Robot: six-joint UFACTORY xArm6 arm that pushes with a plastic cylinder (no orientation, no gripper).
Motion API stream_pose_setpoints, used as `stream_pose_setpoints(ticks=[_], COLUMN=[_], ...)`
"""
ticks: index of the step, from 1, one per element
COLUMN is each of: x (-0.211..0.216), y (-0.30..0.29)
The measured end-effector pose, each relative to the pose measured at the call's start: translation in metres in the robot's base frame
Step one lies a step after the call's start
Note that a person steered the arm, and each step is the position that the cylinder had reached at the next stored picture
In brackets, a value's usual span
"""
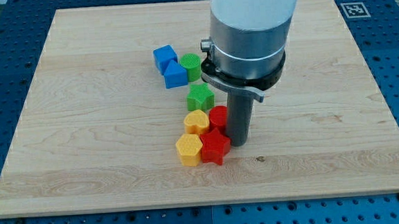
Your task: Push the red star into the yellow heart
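Observation:
The red star (215, 147) lies near the board's middle, toward the view's bottom. It touches a yellow hexagon-like block (188, 149) on its left. A second yellow block (196, 122), which looks like the heart, sits just above them and touches the star's upper left. A red round block (218, 116) sits right of that yellow block. My tip (238, 143) stands against the red star's right side, beside the red round block.
A green star (200, 97) lies above the yellow and red cluster. Further up are a green round block (191, 66) and two blue blocks (165, 57) (175, 75). The arm's wide body hides part of the board's top middle.

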State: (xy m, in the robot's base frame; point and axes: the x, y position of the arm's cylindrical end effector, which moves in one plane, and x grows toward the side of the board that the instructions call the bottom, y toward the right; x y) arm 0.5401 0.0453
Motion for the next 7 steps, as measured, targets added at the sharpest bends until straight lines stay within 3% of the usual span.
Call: stream_pose_setpoints(ticks=[4, 7], x=[0.059, 0.044], y=[0.009, -0.023])
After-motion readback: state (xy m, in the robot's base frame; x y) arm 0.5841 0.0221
